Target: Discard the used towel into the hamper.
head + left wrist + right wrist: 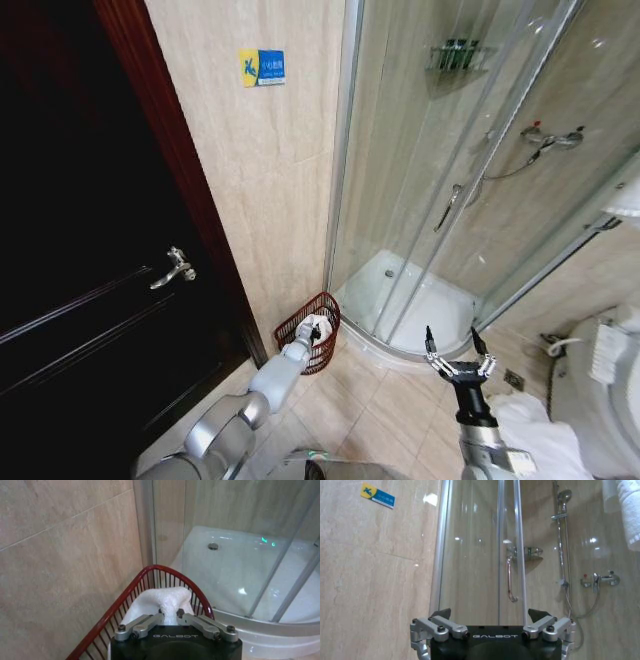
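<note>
Low and centre-left in the head view, the left gripper (306, 338) is pinched shut on the white towel (162, 600) directly above the red wire hamper (296, 325), while the right gripper (458, 358) hangs open well apart.

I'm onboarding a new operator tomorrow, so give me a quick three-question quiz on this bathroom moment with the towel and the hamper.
1. True or false: the left gripper has its jaws closed on the towel.
2. Where is the towel? A) on the floor B) over the hamper C) in the shower
3. Fill in: the right gripper, raised near the shower tray, has its jaws ____.

Key: 1 true; 2 B; 3 open
</note>
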Robot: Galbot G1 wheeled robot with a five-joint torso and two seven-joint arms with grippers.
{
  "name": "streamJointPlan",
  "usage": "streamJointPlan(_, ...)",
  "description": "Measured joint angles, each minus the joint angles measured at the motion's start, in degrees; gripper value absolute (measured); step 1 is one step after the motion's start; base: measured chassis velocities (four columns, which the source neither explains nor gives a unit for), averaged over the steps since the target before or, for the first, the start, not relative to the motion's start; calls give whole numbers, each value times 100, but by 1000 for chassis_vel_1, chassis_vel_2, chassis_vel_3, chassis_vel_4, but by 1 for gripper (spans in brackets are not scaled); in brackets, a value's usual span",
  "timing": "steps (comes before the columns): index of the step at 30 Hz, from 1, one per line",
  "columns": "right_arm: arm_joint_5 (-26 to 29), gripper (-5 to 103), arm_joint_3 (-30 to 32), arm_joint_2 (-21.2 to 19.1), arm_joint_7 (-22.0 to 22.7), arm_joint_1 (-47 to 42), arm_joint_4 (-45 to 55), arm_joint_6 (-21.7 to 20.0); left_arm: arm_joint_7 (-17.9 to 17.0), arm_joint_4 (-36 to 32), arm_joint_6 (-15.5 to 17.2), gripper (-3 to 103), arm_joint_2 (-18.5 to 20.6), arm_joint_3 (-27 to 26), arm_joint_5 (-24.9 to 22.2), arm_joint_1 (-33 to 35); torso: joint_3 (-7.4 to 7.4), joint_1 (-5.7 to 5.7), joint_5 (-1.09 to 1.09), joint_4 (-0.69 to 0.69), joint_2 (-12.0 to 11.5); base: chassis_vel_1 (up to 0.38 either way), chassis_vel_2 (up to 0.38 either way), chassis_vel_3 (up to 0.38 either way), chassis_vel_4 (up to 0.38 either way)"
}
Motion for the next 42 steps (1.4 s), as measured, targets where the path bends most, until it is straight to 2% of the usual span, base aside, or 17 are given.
streamJointPlan(17,84,100,20,0,-69,55,-142,146,1,66,-32,2,-59,-27,96,15,0,1,0,0,-1,-93,96,97,-93)
streamJointPlan(22,301,100,38,-1,-488,51,-168,207,-1,212,-143,2,-70,-97,330,35,1,3,1,0,-2,-50,39,32,-53)
streamJointPlan(28,344,100,28,-5,-621,33,-168,228,-82,385,-147,0,-70,-183,392,0,-1,-2,0,0,-1,0,0,0,0)
streamJointPlan(29,346,100,19,0,-635,29,-168,230,-85,401,-138,5,-69,-192,392,-6,-1,-2,0,0,-1,0,0,0,0)
streamJointPlan(31,346,100,13,7,-638,27,-168,230,-84,401,-133,5,-69,-193,392,-5,-1,-2,0,0,-1,0,0,0,0)
streamJointPlan(34,347,100,20,14,-638,19,-168,242,-85,381,-117,21,-69,-191,420,34,0,0,0,0,-1,0,0,0,0)
streamJointPlan(35,347,100,20,14,-638,19,-168,242,-85,381,-117,21,-69,-191,420,34,0,0,0,0,-1,0,0,0,0)
streamJointPlan(38,355,100,44,15,-621,6,-177,258,-88,362,-95,37,-68,-191,490,72,0,1,0,0,-1,0,0,0,0)
streamJointPlan(39,355,100,44,15,-621,6,-177,258,-88,362,-95,37,-68,-191,490,72,0,1,0,0,-1,0,0,0,0)
streamJointPlan(42,348,100,36,22,-617,4,-190,266,-85,320,-91,54,-68,-190,523,118,0,0,0,0,-1,0,0,0,0)
